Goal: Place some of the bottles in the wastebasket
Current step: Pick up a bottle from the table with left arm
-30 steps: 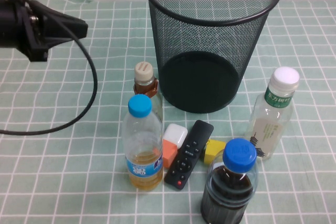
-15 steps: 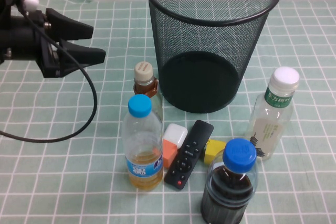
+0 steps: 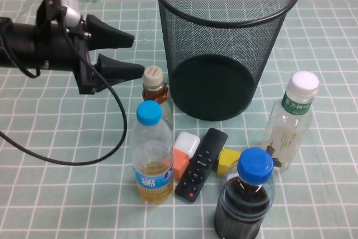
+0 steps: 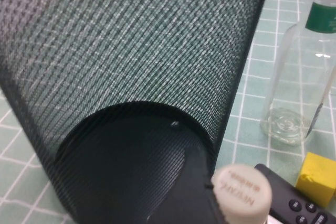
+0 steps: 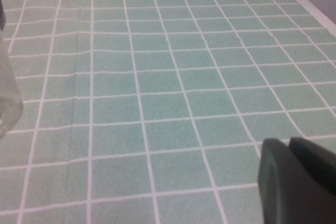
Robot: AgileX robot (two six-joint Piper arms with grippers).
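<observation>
Left end effector (image 3: pixel 131 55) spread, beside beige-capped bottle (image 3: pixel 154 85); right end effector (image 5: pixel 296 179) pressed together.

Left end effector (image 3: pixel 137 55) gapes just beside the beige-capped bottle (image 3: pixel 154 86), near the wastebasket (image 3: pixel 224 43).

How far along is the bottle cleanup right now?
Nothing is binned yet: the wastebasket holds no bottles. In hand: the open left end effector is beside the beige-capped bottle, not gripping. The white-capped bottle stands untouched. The right end effector is shut, parked.
</observation>
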